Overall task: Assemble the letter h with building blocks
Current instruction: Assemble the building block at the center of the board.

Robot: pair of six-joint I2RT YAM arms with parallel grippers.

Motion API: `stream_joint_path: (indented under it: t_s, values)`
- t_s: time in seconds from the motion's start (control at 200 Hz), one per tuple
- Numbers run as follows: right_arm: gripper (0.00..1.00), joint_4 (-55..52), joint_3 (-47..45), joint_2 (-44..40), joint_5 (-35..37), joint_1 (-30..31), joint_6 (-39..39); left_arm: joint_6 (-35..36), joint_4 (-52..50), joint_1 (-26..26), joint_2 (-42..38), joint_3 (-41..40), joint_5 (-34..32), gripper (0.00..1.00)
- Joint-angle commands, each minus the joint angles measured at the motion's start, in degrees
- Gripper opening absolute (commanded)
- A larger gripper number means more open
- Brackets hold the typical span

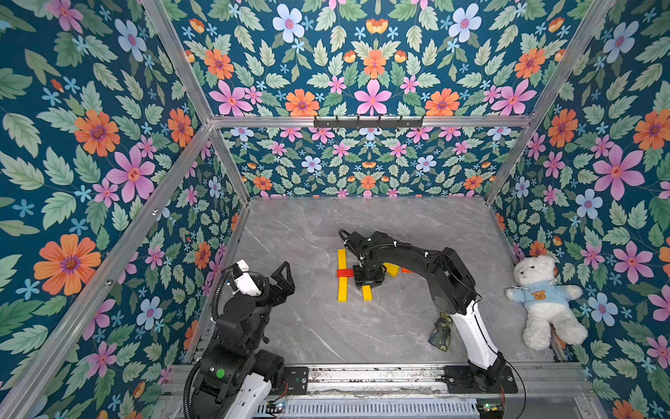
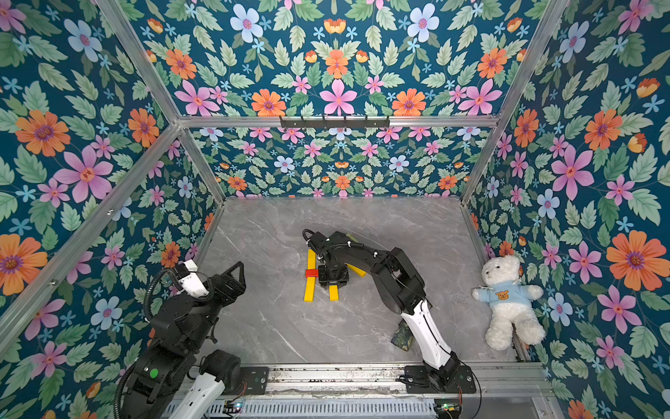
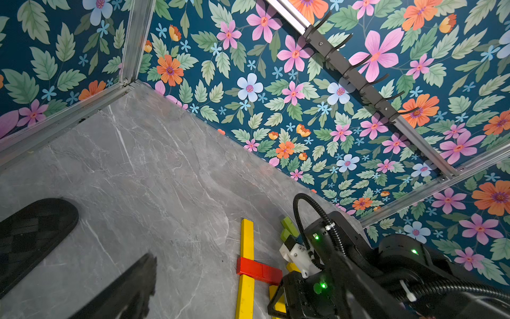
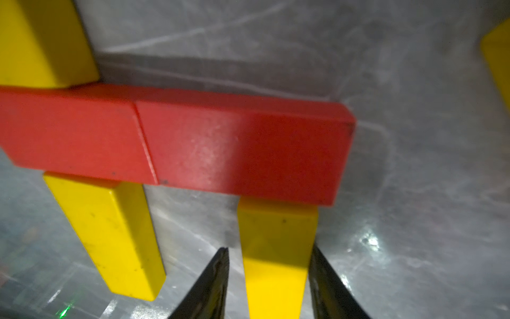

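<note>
grey marble surface [image 1: 326, 326] inside floral walls [image 1: 362, 72]; right jaws apart astride short yellow leg [image 4: 276, 262], left jaws apart.

Long yellow bar [image 1: 342, 290], short yellow bar [image 1: 367, 293] and red crossbar [image 1: 344, 272] on a grey marbled counter [image 1: 308, 326]. Teal walls [image 1: 90, 145] patterned with pink, orange and blue flowers. White teddy bear [image 1: 533, 270] in a pale blue shirt.

Dark teal walls [image 1: 369, 72] printed with pink, orange and pale-blue flowers and green leaves close in a grey marble-look table [image 1: 308, 333]. Bare aluminium bars [image 1: 253, 121] frame the corners. A black rail [image 1: 368, 124] on the back bar carries what look like six hooks.
</note>
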Motion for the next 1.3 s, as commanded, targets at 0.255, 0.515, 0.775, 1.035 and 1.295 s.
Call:
stream_joint_path:
  t_s: [0.255,0.515,0.775,1.035,1.295]
  values:
    - [0.48,1.12,-0.37,1.33,4.17,-0.49,0.42,0.32,0.5,0.02,0.06,-0.21,-0.35,1.0]
    - [0.47,1.3,-0.46,1.43,4.75,-0.72,0.42,0.23,0.5,0.02,-0.03,-0.21,-0.47,1.0]
    - [0.47,1.04,0.03,1.6,4.95,-0.87,0.51,0.23,0.5,0.04,-0.08,-0.3,-0.48,1.0]
    - [0.47,0.9,0.6,1.86,5.18,-0.98,0.55,0.14,0.56,0.0,-0.02,-0.38,-0.51,1.0]
    - [0.55,2.7,0.12,-0.54,5.29,-0.98,-0.06,0.14,0.59,0.02,-0.04,-0.39,-0.52,1.0]
